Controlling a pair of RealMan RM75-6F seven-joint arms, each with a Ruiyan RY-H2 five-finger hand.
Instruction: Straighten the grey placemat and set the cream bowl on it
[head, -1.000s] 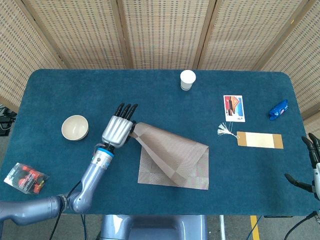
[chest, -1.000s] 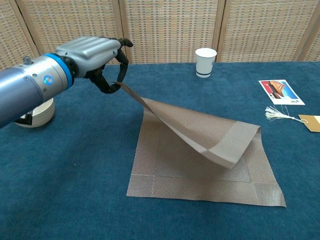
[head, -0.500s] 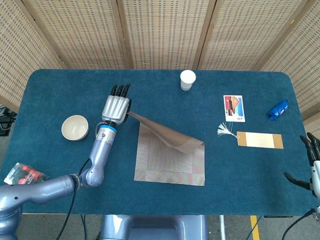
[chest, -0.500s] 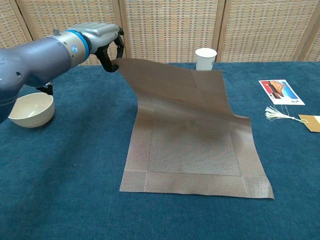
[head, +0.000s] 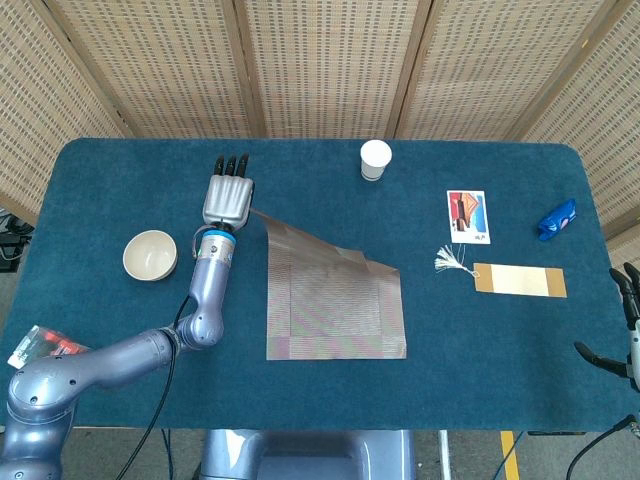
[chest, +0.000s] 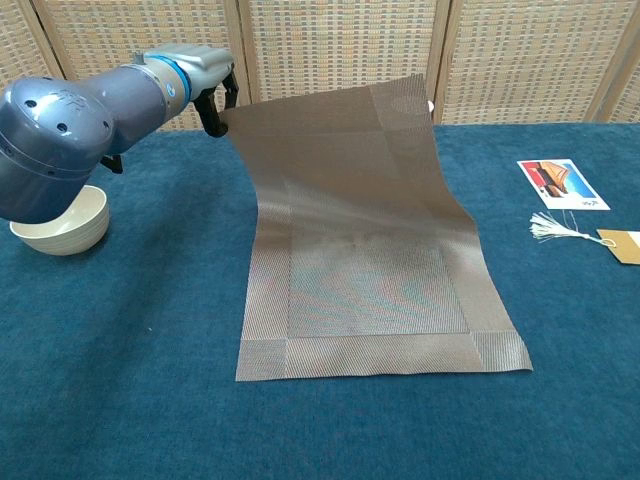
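Note:
My left hand (head: 228, 197) (chest: 205, 75) pinches the far left corner of the grey placemat (head: 330, 300) (chest: 365, 260) and holds it raised above the table. The mat's near edge lies flat on the blue cloth while its far half stands lifted and unfolded. The cream bowl (head: 150, 255) (chest: 62, 222) sits upright on the table to the left of my left arm, apart from the mat. My right hand (head: 622, 330) shows at the right edge of the head view, fingers apart, holding nothing.
A white paper cup (head: 375, 159) stands at the back, hidden behind the lifted mat in the chest view. A picture card (head: 468, 216), a tasselled tan bookmark (head: 518, 280) and a blue packet (head: 557, 219) lie to the right. A red snack packet (head: 45, 355) lies at front left.
My left hand moved farther back with the mat corner, unfolding the folded-over flap; the mat went from doubled over to nearly spread out. The bowl has not moved.

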